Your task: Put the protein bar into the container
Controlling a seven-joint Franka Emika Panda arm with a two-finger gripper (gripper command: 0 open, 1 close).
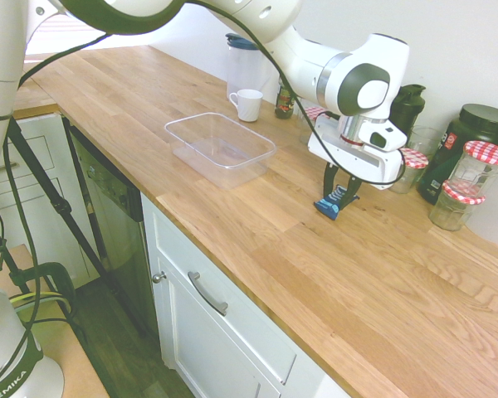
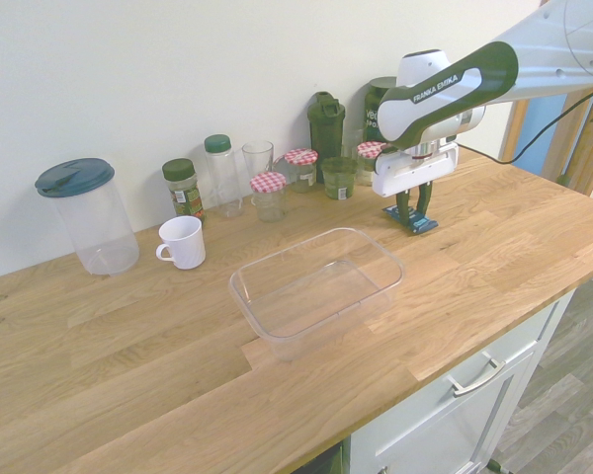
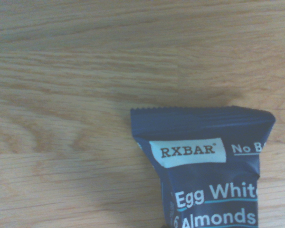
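Protein bar (image 3: pixel 204 175) — flat, dark-blue wrapper, crimped end, pale-blue "RXBAR" label, white lettering — clenched between the jaws (image 1: pixel 337 196).

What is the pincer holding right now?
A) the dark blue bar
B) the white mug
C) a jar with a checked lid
A: in the first exterior view the pincer is closed on the dark blue bar.

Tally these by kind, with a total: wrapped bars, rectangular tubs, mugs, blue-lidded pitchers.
Wrapped bar: 1
Clear rectangular tub: 1
White mug: 1
Blue-lidded pitcher: 1
Total: 4
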